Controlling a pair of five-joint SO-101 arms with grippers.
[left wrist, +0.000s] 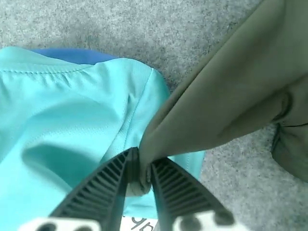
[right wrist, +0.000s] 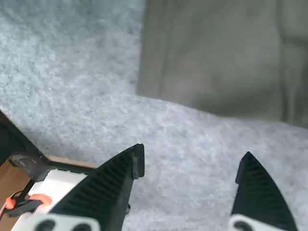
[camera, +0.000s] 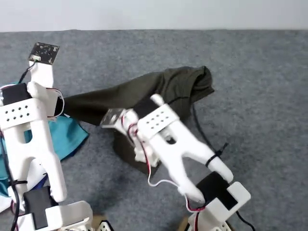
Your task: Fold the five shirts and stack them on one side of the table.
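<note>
Left gripper hangs over the teal shirt, pinching the olive shirt by a stretched corner; right gripper hovers spread beside that crumpled shirt.

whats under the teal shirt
A strip of blue fabric shows past the edge of the teal shirt, lying beneath it. The rest is covered, so whether more lies below cannot be told.

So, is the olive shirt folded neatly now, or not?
Not folded. The olive shirt lies stretched and bunched across the table, one edge pinched in the left end effector, above the teal shirt.
</note>
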